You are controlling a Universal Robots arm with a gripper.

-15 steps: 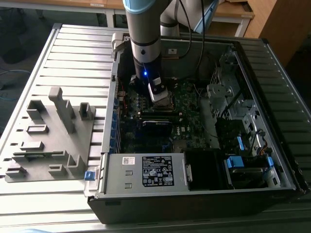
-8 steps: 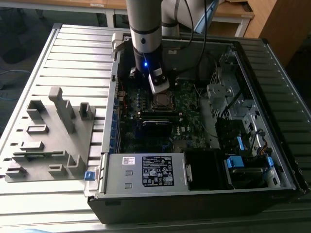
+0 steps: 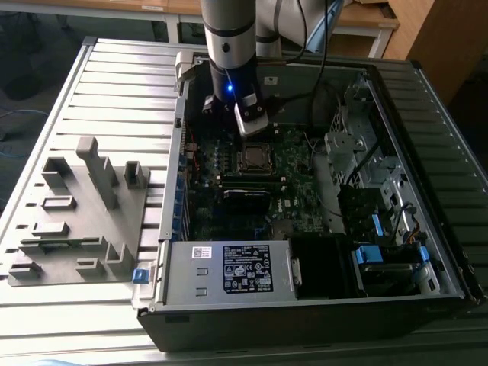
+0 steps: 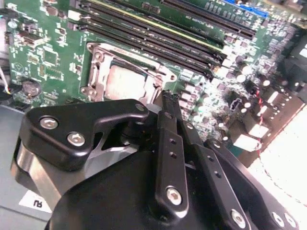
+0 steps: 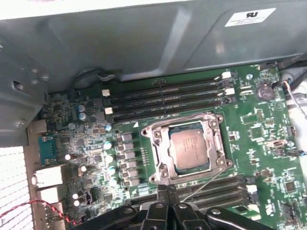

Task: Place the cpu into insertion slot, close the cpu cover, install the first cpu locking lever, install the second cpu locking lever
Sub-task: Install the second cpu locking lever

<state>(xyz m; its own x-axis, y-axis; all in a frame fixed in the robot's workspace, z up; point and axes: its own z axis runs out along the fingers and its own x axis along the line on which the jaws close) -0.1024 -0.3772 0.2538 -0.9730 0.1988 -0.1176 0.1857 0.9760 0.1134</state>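
The cpu (image 5: 191,151) lies flat in the insertion slot (image 5: 215,118) on the green board, its grey metal top showing through the window of the cpu cover (image 5: 158,143), which lies down around it. A thin wire locking lever (image 5: 204,184) slants from the socket's corner to just beside my fingertips. My gripper (image 5: 168,189) hovers at the socket's edge with its black fingers pressed together and nothing visible between them. In the second wrist view the gripper (image 4: 165,98) sits just off the cpu (image 4: 122,81). In the exterior view the gripper (image 3: 252,126) hangs above the socket (image 3: 254,158).
Long black memory slots (image 5: 168,93) run beside the socket, with more (image 5: 216,191) on its other side. The grey case wall (image 5: 144,38) rises close by. A power supply (image 3: 229,271) and drive bays (image 3: 366,175) fill the case. A grey fixture (image 3: 76,213) stands at the exterior view's left.
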